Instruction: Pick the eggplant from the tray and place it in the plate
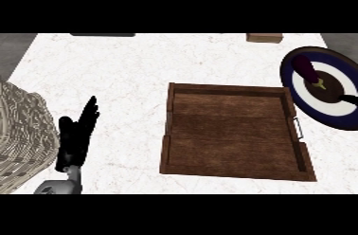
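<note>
The eggplant [306, 68], dark purple with a yellowish stem end, lies on the round plate [334, 116], which has a dark blue rim and a brown middle inside a white ring and sits at the right edge. The brown wooden tray [234, 170] in the middle holds nothing. A small black part of my right hand [348, 99] shows at the right edge over the plate, just beside the eggplant's stem end and not around it. My left hand [76, 134] rests open at the lower left, fingers pointing up, well away from the tray.
A pale woven basket [21, 134] stands at the left edge beside my left hand. At the counter's far edge there is a small brown box [264, 37] and a dark flat object [101, 34]. White marble counter lies between basket and tray.
</note>
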